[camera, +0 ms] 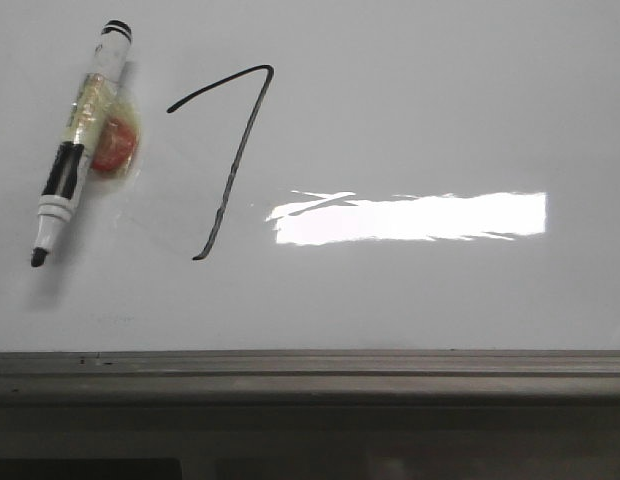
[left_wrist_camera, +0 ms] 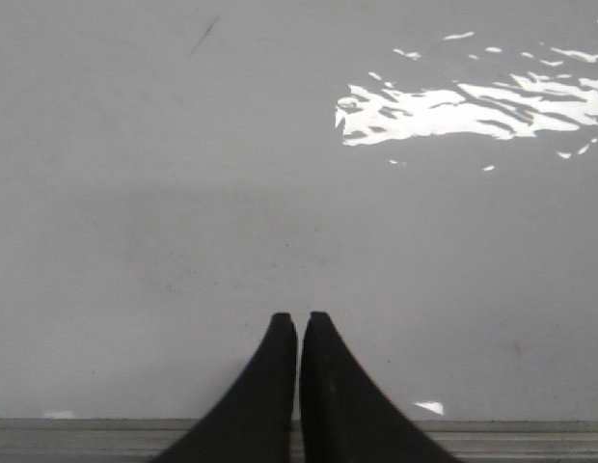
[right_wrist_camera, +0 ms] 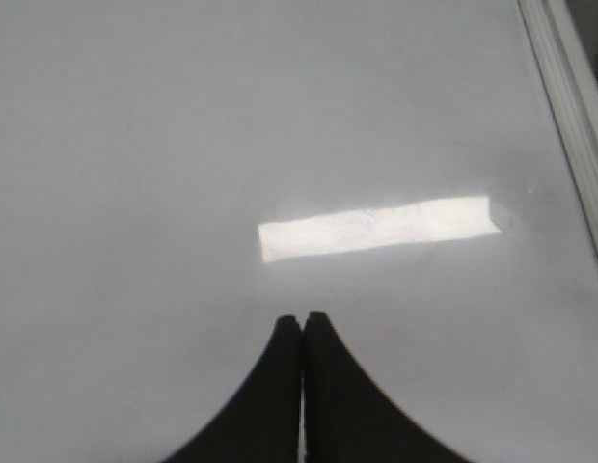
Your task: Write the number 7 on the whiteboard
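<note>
The whiteboard (camera: 410, 120) fills the front view, pale and glossy. A black hand-drawn number 7 (camera: 230, 165) stands on it left of centre, with a slanted top bar and a long leaning stem with a hooked foot. A black-and-white marker pen (camera: 78, 145) lies to the left of the 7, uncapped tip toward the near edge, with clear tape and a red blob on its barrel. Neither gripper shows in the front view. My left gripper (left_wrist_camera: 299, 318) is shut and empty over bare board. My right gripper (right_wrist_camera: 303, 318) is shut and empty over bare board.
A grey metal ledge (camera: 310, 365) runs along the board's near edge; it also shows in the left wrist view (left_wrist_camera: 87, 439). A bright rectangular light reflection (camera: 410, 217) lies right of the 7. A short dark stroke (left_wrist_camera: 204, 34) shows far off in the left wrist view.
</note>
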Controlling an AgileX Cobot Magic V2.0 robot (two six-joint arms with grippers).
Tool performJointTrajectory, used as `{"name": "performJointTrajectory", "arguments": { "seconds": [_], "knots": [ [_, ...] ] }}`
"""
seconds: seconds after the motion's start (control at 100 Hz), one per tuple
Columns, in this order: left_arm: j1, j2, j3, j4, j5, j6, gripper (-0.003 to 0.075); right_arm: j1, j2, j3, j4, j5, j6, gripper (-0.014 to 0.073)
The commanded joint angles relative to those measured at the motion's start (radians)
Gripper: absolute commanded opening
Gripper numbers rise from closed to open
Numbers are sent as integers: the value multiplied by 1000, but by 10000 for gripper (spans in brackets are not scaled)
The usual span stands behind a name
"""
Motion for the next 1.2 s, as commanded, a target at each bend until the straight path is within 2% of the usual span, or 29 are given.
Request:
{"name": "performJointTrajectory", "arguments": {
  "seconds": [0.0,0.2,0.33,0.64,0.87,1.19],
  "knots": [
    [1,-29,22,-9,-52,-7,-18,-10,-14,32,6,-8,-6,-67],
    [1,-29,22,-9,-52,-7,-18,-10,-26,32,18,37,-21,-67],
    [1,-29,22,-9,-52,-7,-18,-10,-26,34,152,46,-166,-67],
    [1,-29,22,-9,-52,-7,-18,-10,-26,34,144,252,-176,-67],
    [1,-29,22,-9,-52,-7,-18,-10,-26,34,136,252,-225,-67],
    [1,-29,22,-9,-52,-7,-18,-10,-26,34,136,252,-226,-67]
  ]
}}
